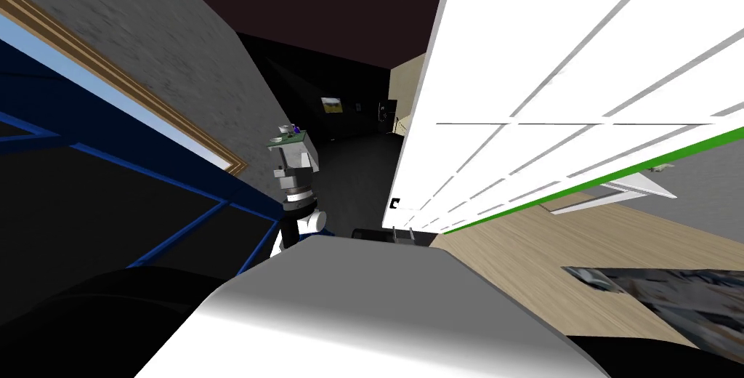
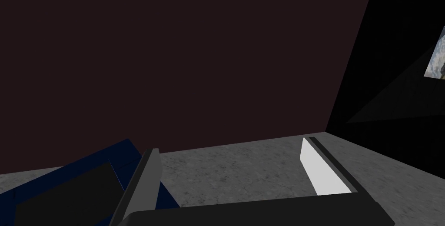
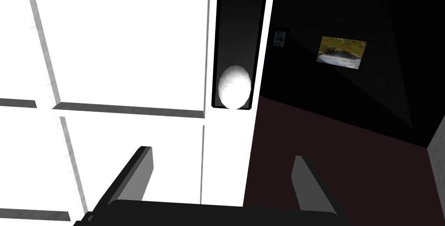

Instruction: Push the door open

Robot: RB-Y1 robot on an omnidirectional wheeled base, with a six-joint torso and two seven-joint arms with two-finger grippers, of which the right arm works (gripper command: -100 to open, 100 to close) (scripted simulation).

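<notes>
A white panelled door (image 1: 552, 97) with a green strip along one edge stands at my right, swung partly away from the grey wall. Near its free edge a black plate carries a white oval knob (image 3: 234, 87); in the head view the plate (image 1: 394, 203) looks small. My right gripper (image 3: 224, 180) is open close in front of the door's free edge, short of the knob. One finger is over the white panel and the other over the gap. In the head view the right gripper (image 1: 402, 235) sits low at the door's edge. My left gripper (image 2: 234, 171) is open and empty on the raised left arm (image 1: 294, 177).
A blue-framed dark panel stands in front of a window with a wooden surround in the grey wall at my left. Past the door's edge is a black area with a small picture (image 1: 332, 105) on its far wall. At right, a pale wood floor (image 1: 523, 250) carries a patterned rug (image 1: 676, 301).
</notes>
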